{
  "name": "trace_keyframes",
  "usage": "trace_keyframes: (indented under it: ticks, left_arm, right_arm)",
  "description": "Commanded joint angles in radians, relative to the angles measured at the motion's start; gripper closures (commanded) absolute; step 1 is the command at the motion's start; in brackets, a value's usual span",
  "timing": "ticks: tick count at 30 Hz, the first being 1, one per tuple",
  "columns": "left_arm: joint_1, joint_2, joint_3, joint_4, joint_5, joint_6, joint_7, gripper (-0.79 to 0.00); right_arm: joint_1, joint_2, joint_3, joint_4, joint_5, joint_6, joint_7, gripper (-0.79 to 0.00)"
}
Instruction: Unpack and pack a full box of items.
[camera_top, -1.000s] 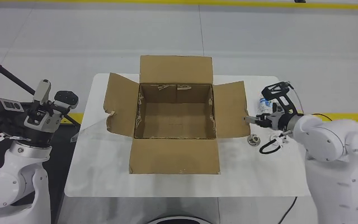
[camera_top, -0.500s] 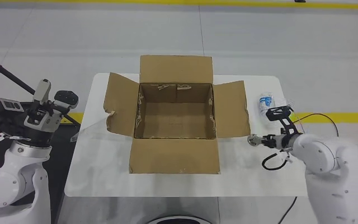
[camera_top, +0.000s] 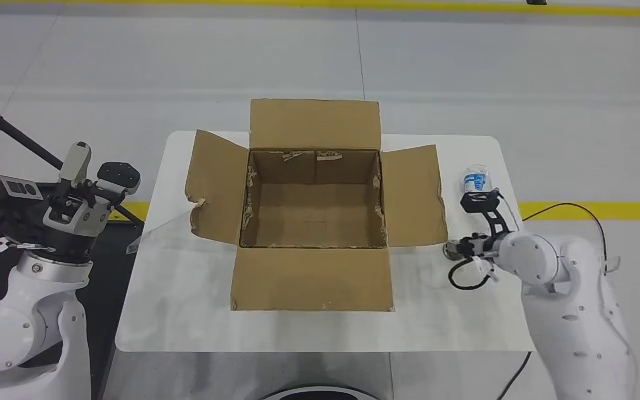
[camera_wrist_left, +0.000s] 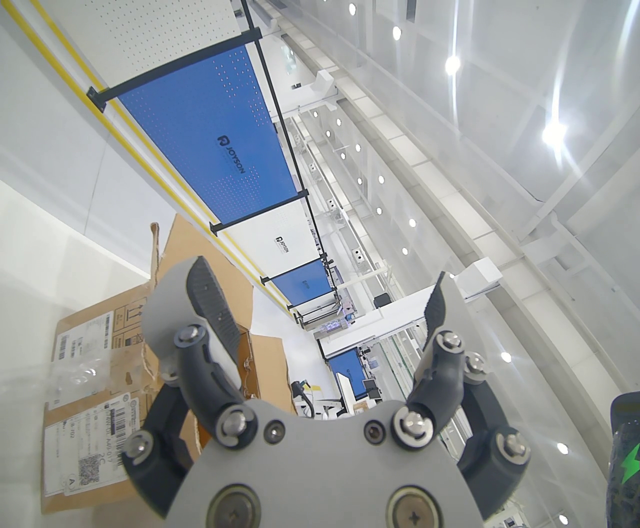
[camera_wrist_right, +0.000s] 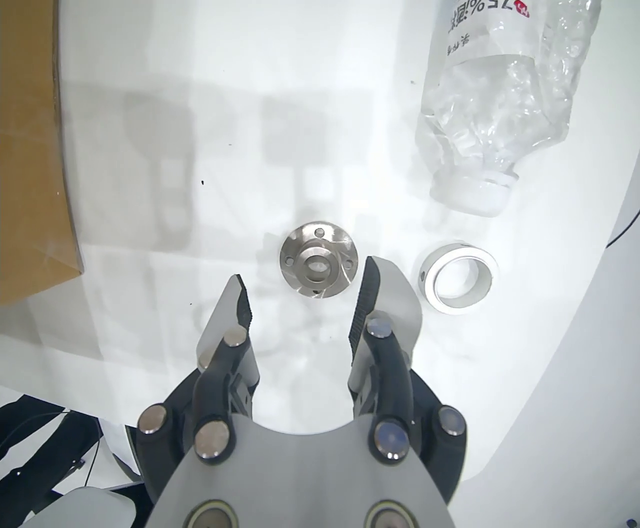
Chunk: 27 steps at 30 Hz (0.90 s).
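Two grippers stand with fingers spread, gripping nothing. At the worktop's left edge, off its surface, the left gripper (camera_wrist_left: 320, 280) tilts upward, with the box's labelled side beside it.

Mid-worktop, the box (camera_top: 312, 278) sits against the far edge with all four flaps folded out. A broad strip of worktop (camera_top: 180, 310) runs between its near flap and the near edge, and a narrower one lies past the left flap.

Just right of the right flap's near corner lies the flange (camera_wrist_right: 318, 266), flat on the worktop. The right gripper (camera_wrist_right: 305, 272) hangs above it, one finger on either side and apart from it. The bottle (camera_top: 475, 182) lies on its side near the right edge, farther back.

A second ago the right gripper was up beside the bottle. Half a second ago it was right of the flange, and it has since come in over it. Box, flange, bottle and left arm have not shifted.

From the right wrist, a white ring (camera_wrist_right: 459, 284) lies just beside the flange below the bottle's cap, close to the worktop's right edge.
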Motion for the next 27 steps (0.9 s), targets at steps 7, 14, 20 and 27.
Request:
trace_keyframes:
  ticks: [7,14,20,27]
  left_arm:
    - [0.000,0.000,0.000,0.000,0.000,0.000,0.000,-0.785]
    - [0.000,0.000,0.000,0.000,0.000,0.000,0.000,-0.785]
    - [0.000,0.000,0.000,0.000,0.000,0.000,0.000,-0.785]
    - [0.000,0.000,0.000,0.000,0.000,0.000,0.000,-0.785]
  right_arm:
    - [0.031,-0.001,-0.032,0.053,0.006,0.006,-0.004,-0.385]
    - [0.046,-0.001,-0.056,0.072,0.004,0.010,0.002,-0.345]
    - [0.069,-0.001,-0.079,0.100,0.001,0.008,0.008,-0.336]
    - [0.094,-0.002,-0.107,0.129,-0.008,0.015,0.021,-0.323]
